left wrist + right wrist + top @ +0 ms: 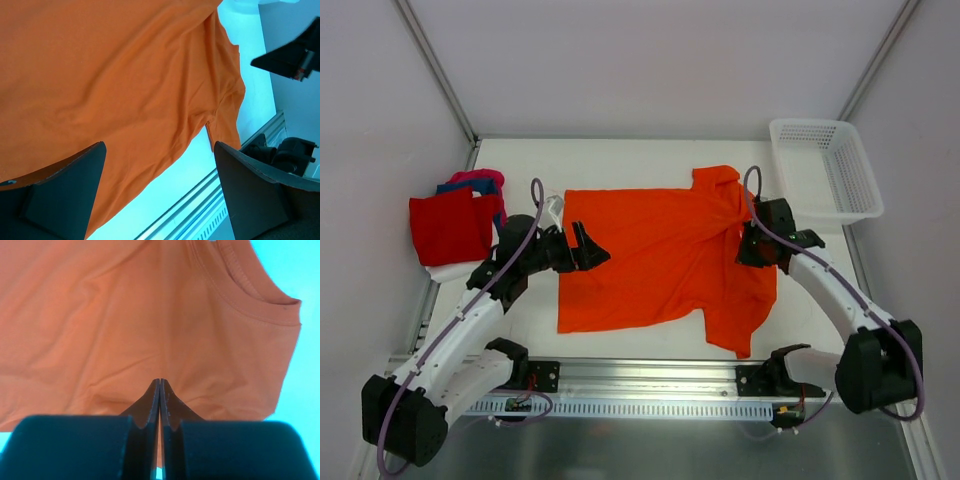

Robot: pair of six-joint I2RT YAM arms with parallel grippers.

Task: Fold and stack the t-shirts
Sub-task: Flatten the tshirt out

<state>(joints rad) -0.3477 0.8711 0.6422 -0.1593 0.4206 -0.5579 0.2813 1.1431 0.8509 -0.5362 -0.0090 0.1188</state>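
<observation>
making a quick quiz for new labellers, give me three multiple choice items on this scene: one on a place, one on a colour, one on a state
1. Where is the white basket?
A on the shirt pile
B at the far right corner of the table
C between the arm bases

2. What colour is the top shirt of the pile on the left?
A red
B green
C black

3. The left pincer is:
A shut on a sleeve
B holding the basket
C open

Answers:
1 B, the top view shows it at the far right corner.
2 A, red cloth lies uppermost there.
3 C, its jaws stand wide apart over the orange t-shirt.
</observation>
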